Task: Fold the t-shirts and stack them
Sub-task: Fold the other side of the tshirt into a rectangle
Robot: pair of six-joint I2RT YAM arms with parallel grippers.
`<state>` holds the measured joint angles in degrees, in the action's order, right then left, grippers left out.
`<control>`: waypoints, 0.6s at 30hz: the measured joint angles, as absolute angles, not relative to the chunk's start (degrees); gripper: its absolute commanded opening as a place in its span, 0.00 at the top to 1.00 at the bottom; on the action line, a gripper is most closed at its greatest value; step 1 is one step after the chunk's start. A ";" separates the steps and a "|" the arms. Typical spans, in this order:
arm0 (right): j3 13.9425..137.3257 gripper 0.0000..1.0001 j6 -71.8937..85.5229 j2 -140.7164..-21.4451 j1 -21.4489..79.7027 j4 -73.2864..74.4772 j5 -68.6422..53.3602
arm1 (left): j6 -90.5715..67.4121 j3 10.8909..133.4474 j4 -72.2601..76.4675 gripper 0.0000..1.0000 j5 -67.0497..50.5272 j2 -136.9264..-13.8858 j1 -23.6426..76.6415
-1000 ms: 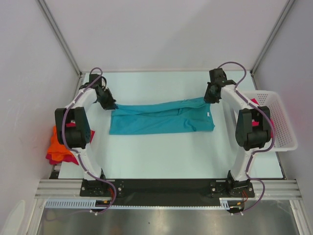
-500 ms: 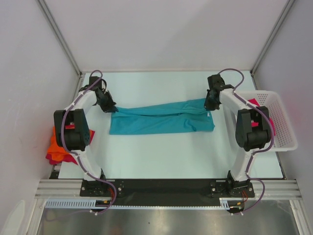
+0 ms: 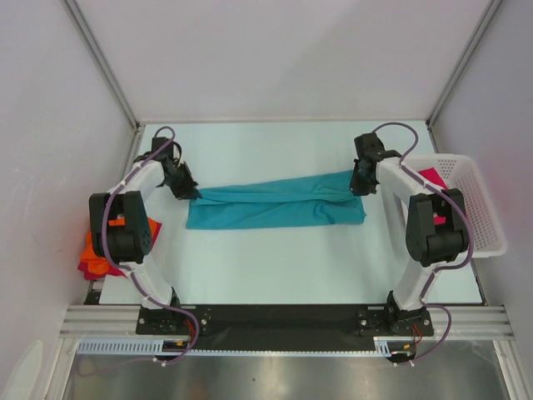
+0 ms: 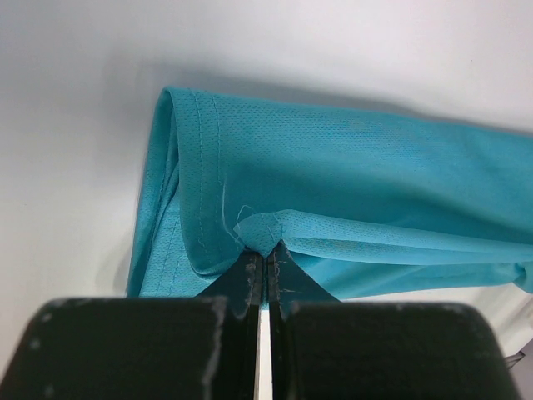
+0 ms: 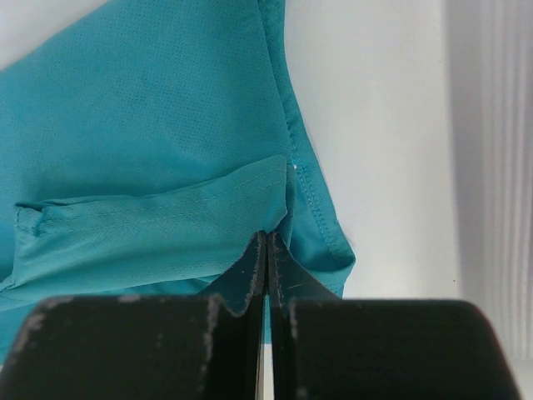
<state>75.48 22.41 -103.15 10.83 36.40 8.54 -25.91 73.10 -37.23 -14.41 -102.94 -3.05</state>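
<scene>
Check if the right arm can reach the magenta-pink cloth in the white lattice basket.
Probably not yet: the right gripper is shut on the teal t-shirt. The white lattice basket beside it is open-topped.

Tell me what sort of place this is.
Probably a robot lab test cell: white enclosure panels, left arm and right arm bolted to an aluminium rail, a teal t-shirt on the table.

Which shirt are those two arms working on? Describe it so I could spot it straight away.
Across the middle of the pale table lies a long folded teal shirt, pinched at one end by the left gripper and at the other by the right gripper. It is the only teal cloth: the orange and pink heap sits at the table's left edge.
</scene>
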 measured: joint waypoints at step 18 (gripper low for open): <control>73.97 0.88 22.22 -99.61 10.76 39.33 11.22 | -25.41 72.51 -37.21 1.00 -15.53 -99.48 -3.16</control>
<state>73.97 22.22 -99.61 10.76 39.33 11.22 -25.41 72.51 -37.21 -15.53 -99.48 -3.16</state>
